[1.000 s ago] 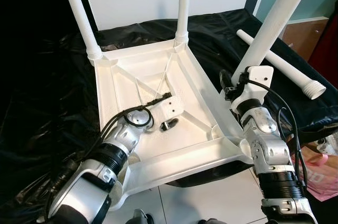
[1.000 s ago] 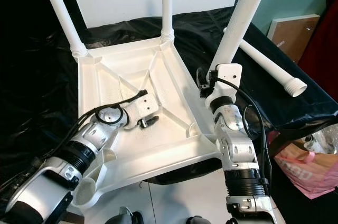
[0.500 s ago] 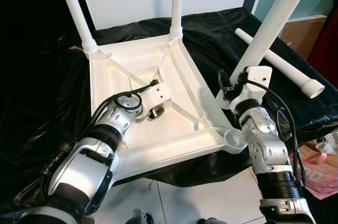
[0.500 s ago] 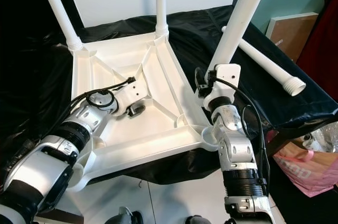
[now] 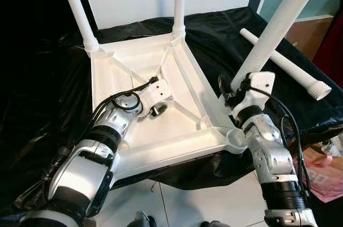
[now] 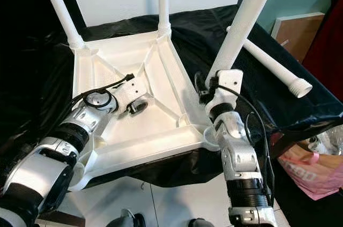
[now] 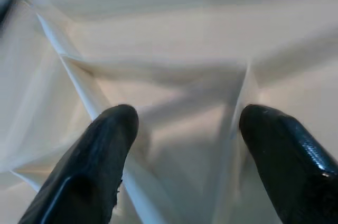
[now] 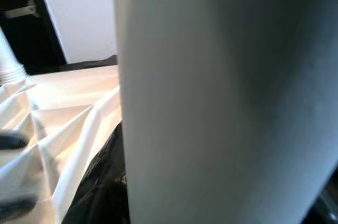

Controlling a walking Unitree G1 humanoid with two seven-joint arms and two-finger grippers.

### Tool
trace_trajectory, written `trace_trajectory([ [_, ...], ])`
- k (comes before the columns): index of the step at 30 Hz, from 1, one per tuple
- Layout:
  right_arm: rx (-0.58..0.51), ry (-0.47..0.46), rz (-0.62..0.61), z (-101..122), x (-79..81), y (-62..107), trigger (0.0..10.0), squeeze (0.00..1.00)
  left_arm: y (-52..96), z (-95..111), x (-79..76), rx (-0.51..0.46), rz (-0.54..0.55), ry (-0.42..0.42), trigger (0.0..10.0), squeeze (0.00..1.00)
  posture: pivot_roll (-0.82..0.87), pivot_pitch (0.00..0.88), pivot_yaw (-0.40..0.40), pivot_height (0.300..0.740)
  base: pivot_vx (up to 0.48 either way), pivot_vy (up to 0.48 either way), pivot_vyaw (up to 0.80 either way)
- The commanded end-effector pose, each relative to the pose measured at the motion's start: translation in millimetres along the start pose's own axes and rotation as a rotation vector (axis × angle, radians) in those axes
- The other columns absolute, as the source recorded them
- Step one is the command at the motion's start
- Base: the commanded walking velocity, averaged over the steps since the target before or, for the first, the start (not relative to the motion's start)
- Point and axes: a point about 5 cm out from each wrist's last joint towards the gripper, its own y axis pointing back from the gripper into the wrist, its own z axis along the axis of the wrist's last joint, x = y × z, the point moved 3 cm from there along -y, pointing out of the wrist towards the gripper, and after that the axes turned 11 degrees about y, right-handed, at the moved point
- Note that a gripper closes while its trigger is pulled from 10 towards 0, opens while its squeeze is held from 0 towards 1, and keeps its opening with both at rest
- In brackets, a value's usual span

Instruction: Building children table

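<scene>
Overhead view of an inverted white children's table top [image 5: 139, 130], underside up, resting on a surface draped in black plastic sheet [image 5: 48, 104]. Two legs are already seated in the far corner sockets: one at 11 o'clock [image 5: 77, 10] and one at 12 o'clock [image 5: 179, 2], both upright. A spare leg [image 5: 284, 66] lies loose on the sheet at 2 o'clock, well apart from the top.

The left gripper [image 7: 182, 145] reaches into the ribbed underside near the centre of the top. In the left wrist view its two black fingers [image 7: 100, 150] are spread apart over a junction of ribs, grasping nothing; the arm appears to have just shifted and turned the top and is now moving over it.

The right gripper [image 5: 236, 90] sits at 3 o'clock, by the top's right edge, against the lower end of a third leg [image 5: 278, 21], which slants up and away toward 1 o'clock. Whether its fingers are clenched on this leg cannot be told, although the leg's free slant suggests that it is carried. The empty corner socket [image 5: 236, 137] lies just below, at 4 o'clock; the leg seems held there so its end can be brought down into that socket.
</scene>
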Motion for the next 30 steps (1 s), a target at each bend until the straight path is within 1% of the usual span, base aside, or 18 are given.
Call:
trace_trajectory([
  [1,-0.018,-0.002,0.026,5,3.5,2.7,10.0,0.00,8.7,21,16.0,-0.184,0.303,0.069,10.0,0.00,-0.04,0.092,0.002,0.740,0.000,0.000,0.00],
  [3,-0.017,0.002,0.034,4,3.3,6.7,10.0,0.00,14.1,32,-4.1,-0.261,0.181,0.121,10.0,0.00,-0.04,0.092,-0.003,0.740,0.000,0.000,0.00],
  [4,-0.017,0.002,0.034,4,3.3,6.7,10.0,0.00,14.1,32,-4.1,-0.261,0.181,0.121,10.0,0.00,-0.04,0.092,-0.003,0.740,0.000,0.000,0.00],
  [5,-0.018,0.006,0.038,4,3.4,8.0,10.0,0.00,16.7,35,-11.7,-0.290,0.139,0.133,10.0,0.00,-0.04,0.092,-0.004,0.740,0.000,0.000,0.00],
  [8,-0.005,0.017,0.057,0,3.9,12.5,10.0,0.00,31.8,50,-50.9,-0.384,-0.068,0.203,10.0,0.00,-0.02,0.092,-0.016,0.740,0.000,0.000,0.00],
  [9,-0.005,0.017,0.057,0,3.9,12.5,10.0,0.00,31.8,50,-50.9,-0.384,-0.068,0.203,10.0,0.00,-0.02,0.092,-0.016,0.740,0.000,0.000,0.00],
  [10,-0.001,0.020,0.059,-1,3.8,13.4,10.0,0.00,35.5,52,-60.7,-0.392,-0.117,0.212,10.0,0.00,-0.02,0.091,-0.017,0.740,0.000,0.000,0.00],
  [15,0.006,0.022,0.070,-3,4.2,13.8,10.0,0.00,43.1,38,-99.2,-0.311,-0.261,0.191,10.0,0.00,-0.01,0.089,-0.021,0.740,0.000,0.000,0.00],
  [16,0.006,0.022,0.070,-3,4.2,13.8,10.0,0.00,43.1,38,-99.2,-0.311,-0.261,0.191,10.0,0.00,-0.01,0.089,-0.021,0.740,0.000,0.000,0.00],
  [18,0.006,0.024,0.078,-2,4.7,13.8,10.0,0.00,41.4,25,-108.4,-0.246,-0.261,0.161,10.0,0.00,-0.01,0.091,-0.022,0.740,0.000,0.000,0.00],
  [19,0.006,0.024,0.078,-2,4.7,13.8,10.0,0.00,41.4,25,-108.4,-0.246,-0.261,0.161,10.0,0.00,-0.01,0.091,-0.022,0.740,0.000,0.000,0.00],
  [20,0.006,0.026,0.081,-3,4.5,13.9,10.0,0.00,37.2,13,-109.6,-0.183,-0.231,0.125,10.0,0.00,-0.01,0.091,-0.022,0.740,0.000,0.000,0.00],
  [22,0.007,0.026,0.081,-3,4.2,14.0,10.0,0.00,35.7,9,-108.8,-0.160,-0.216,0.115,10.0,0.00,-0.01,0.091,-0.022,0.740,0.000,0.000,0.00],
  [23,0.008,0.030,0.079,-3,3.3,14.3,10.0,0.00,35.8,4,-105.4,-0.121,-0.172,0.100,10.0,0.00,-0.01,0.091,-0.022,0.740,0.000,0.000,0.00],
  [25,0.008,0.030,0.078,-3,3.1,14.6,10.0,0.00,35.6,2,-103.2,-0.106,-0.155,0.102,10.0,0.00,-0.02,0.095,-0.019,0.740,0.000,0.000,0.00],
  [27,0.006,0.030,0.075,-2,2.7,14.7,10.0,0.00,32.4,-2,-89.6,-0.071,-0.065,0.056,10.0,0.00,-0.02,0.095,-0.019,0.740,0.000,0.000,0.00],
  [28,0.006,0.030,0.075,-2,2.7,14.7,10.0,0.00,32.4,-2,-89.6,-0.071,-0.065,0.056,10.0,0.00,-0.02,0.095,-0.019,0.740,0.000,0.000,0.00],
  [30,0.004,0.028,0.071,-2,2.7,14.7,10.0,0.00,29.8,-4,-69.8,-0.043,0.043,0.042,10.0,0.00,-0.02,0.099,-0.015,0.740,0.000,0.000,0.00],
])
